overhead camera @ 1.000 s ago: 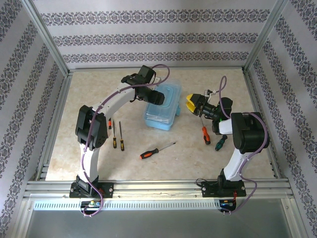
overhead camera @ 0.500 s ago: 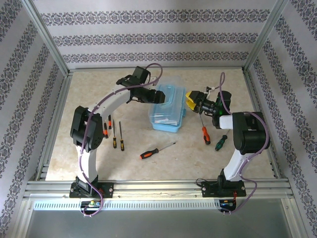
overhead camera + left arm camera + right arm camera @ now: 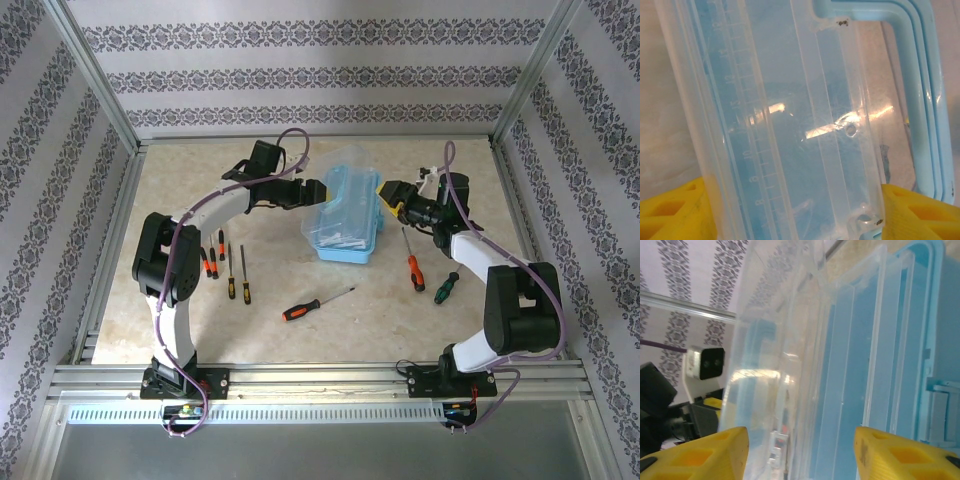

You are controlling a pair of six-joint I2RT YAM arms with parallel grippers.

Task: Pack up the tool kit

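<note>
The blue tool box [image 3: 352,242] sits at the middle of the table [image 3: 330,345] in the top view, its long axis running up and down the frame; its clear lid [image 3: 345,185] stands raised and tilted over the base. The left hand [image 3: 312,190] meets the box from the left, the right hand [image 3: 388,196] from the right, so both reach across the short width.

In the left wrist view the yellow fingers [image 3: 675,212] are spread wide at either edge of the lid; whether they press on it I cannot tell. In the right wrist view the fingers [image 3: 700,455] stand well apart, open, with the lid's rim and the blue base between them and nothing gripped.

The tools lie outside the box. An orange-handled screwdriver [image 3: 412,268] and a green-handled one [image 3: 445,288] are just below the right hand, their shafts pointing roughly up the frame; a red-handled one [image 3: 312,304] is below the box; five more [image 3: 228,268] lie at lower left. The right hand is likely the nearer one for the first pick; the left probably keeps to the lid.
</note>
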